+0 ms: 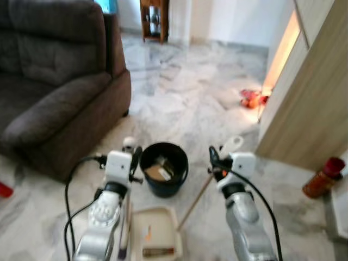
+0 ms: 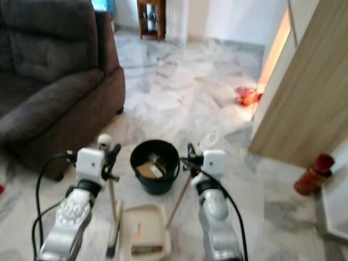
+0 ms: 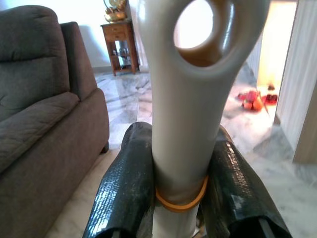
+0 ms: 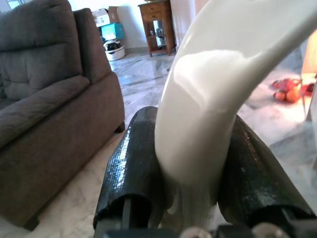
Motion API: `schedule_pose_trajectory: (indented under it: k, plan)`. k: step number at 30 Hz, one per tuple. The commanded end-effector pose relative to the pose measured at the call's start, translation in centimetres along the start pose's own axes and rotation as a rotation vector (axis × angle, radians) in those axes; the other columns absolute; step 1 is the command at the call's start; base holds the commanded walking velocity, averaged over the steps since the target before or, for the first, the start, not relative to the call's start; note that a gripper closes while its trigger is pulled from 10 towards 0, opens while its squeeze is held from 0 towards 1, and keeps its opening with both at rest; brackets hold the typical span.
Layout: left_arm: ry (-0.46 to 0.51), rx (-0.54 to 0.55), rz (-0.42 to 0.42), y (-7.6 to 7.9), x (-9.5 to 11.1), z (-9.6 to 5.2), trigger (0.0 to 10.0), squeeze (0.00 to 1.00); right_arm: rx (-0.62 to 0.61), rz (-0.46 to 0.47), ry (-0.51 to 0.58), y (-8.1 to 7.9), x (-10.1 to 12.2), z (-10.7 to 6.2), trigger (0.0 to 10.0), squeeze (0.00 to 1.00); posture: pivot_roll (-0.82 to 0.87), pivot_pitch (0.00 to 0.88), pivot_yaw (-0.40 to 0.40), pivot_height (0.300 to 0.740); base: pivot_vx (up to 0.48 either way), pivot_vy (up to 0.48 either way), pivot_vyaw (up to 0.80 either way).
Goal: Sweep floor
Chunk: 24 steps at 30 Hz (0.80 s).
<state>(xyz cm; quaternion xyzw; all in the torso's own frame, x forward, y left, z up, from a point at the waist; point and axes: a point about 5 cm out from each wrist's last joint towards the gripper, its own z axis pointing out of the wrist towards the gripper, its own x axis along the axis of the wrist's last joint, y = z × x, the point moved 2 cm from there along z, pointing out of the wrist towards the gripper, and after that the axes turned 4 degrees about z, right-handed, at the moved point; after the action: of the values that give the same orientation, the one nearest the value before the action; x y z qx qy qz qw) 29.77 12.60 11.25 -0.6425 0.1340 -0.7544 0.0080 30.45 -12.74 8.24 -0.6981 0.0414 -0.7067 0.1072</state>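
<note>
My left gripper (image 1: 134,159) is shut on the grey-white top of a broom handle (image 3: 184,99), which has a hanging hole and an orange band. The broom (image 1: 125,228) runs down to the floor beside my left arm. My right gripper (image 1: 215,158) is shut on the white curved grip (image 4: 198,99) of a dustpan's wooden stick (image 1: 194,202). The cream dustpan (image 1: 156,232) rests on the marble floor between my arms, with a few scraps in it. Just beyond it stands a black bucket (image 1: 178,157) holding rubbish.
A dark brown sofa (image 1: 54,92) fills the left side. A wooden panel (image 1: 312,103) rises on the right, with a red bottle (image 1: 324,177) at its foot and red-orange items (image 1: 253,98) further back. A wooden side table (image 1: 154,19) stands far off.
</note>
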Motion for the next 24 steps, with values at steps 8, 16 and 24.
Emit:
schedule_pose_trajectory:
  k: [8,16,24]
  plan:
    - [0.062,0.009,0.002,-0.4,1.1,0.1,10.0,0.00,0.034,0.010,0.057,-1.3,1.4,0.6,10.0,0.00,0.11,0.005,-0.008,0.740,0.106,0.000,0.00]
    - [0.057,0.026,0.043,-0.9,0.8,-0.3,10.0,0.00,0.018,0.005,0.067,-1.0,1.6,0.7,10.0,0.00,0.11,0.008,-0.008,0.740,0.000,0.000,0.00]
    - [0.026,0.072,0.095,-2.5,-0.3,-1.1,10.0,0.00,0.004,-0.002,0.076,-0.7,1.9,0.8,10.0,0.00,0.11,0.011,-0.007,0.740,0.000,0.000,0.00]
